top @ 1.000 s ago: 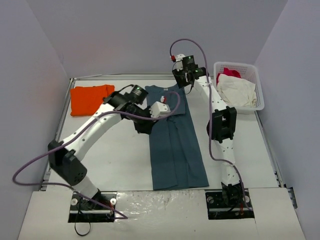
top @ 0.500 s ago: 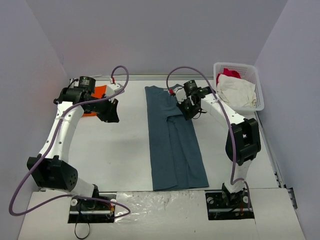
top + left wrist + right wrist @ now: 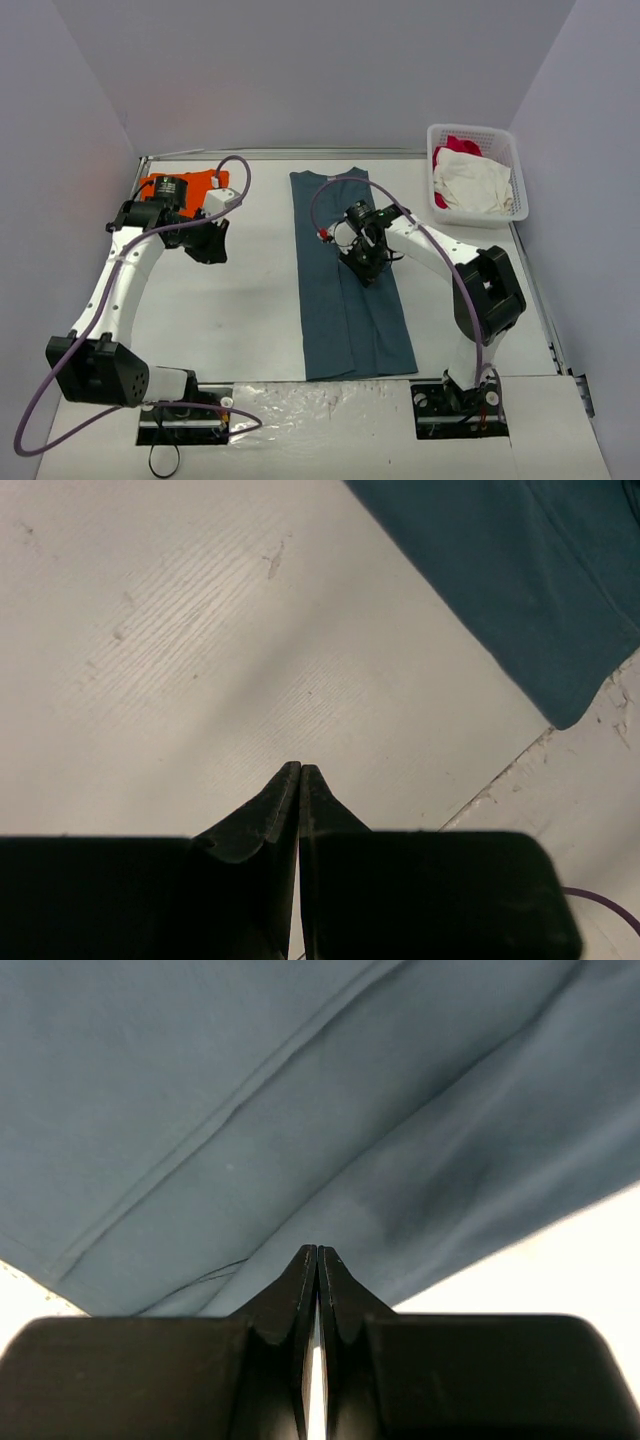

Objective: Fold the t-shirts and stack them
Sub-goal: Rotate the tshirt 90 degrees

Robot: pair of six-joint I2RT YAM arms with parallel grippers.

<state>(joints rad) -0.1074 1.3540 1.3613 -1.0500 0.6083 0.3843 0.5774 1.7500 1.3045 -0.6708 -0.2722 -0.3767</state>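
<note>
- Slate-blue cloth is what catches the eye: the slate-blue t-shirt (image 3: 345,270) lies flat on the white desk (image 3: 250,310), folded lengthwise into a long narrow strip that runs from the far side towards the arm bases.
- Its right half shows extra lengthwise folds, with straight creases running down the strip.
- The right end effector (image 3: 317,1252) sits low over the upper right part of that shirt, close to the shirt's right edge. Its two fingers are pressed together with only a thin slit between them, and I see no cloth caught in that slit.
- From the right wrist, the blue cloth fills nearly the whole view, with bare desk showing just at the lower corners.
- The left end effector (image 3: 300,770) is well to the left of the blue shirt, over bare desk. Its fingers are pressed together at the tips with nothing between them.
- From the left wrist, one corner of the blue shirt shows at the upper right, apart from the fingertips.
- The orange t-shirt (image 3: 190,182) lies folded well to the left of the blue shirt, level with the blue shirt's far end. The left arm covers part of it, and the left end effector hangs between the two shirts, nearer the orange one.
- To the right of the blue shirt's far end stands a white basket (image 3: 515,170). It holds a crumpled white garment (image 3: 475,185), with a red-pink garment (image 3: 458,146) behind it.
</note>
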